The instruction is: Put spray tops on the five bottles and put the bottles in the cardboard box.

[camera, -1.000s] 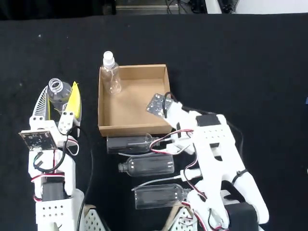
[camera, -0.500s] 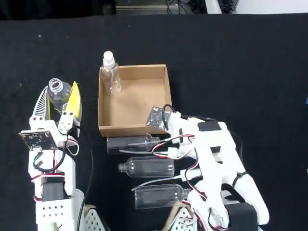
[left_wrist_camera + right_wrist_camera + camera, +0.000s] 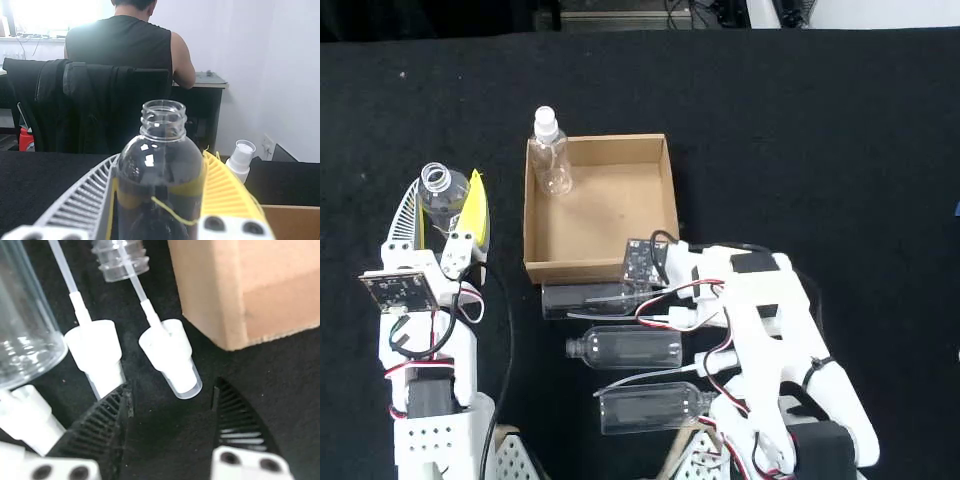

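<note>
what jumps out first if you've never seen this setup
The left tool holds an uncapped clear bottle upright, left of the cardboard box. The right tool hangs open over loose white spray tops lying on the black table by the box's near corner. A capped bottle stands in the box's far left corner.

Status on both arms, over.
Left gripper shut on uncapped bottle, upright. Right gripper open, jaws over loose spray top. Cardboard box corner close alongside.
</note>
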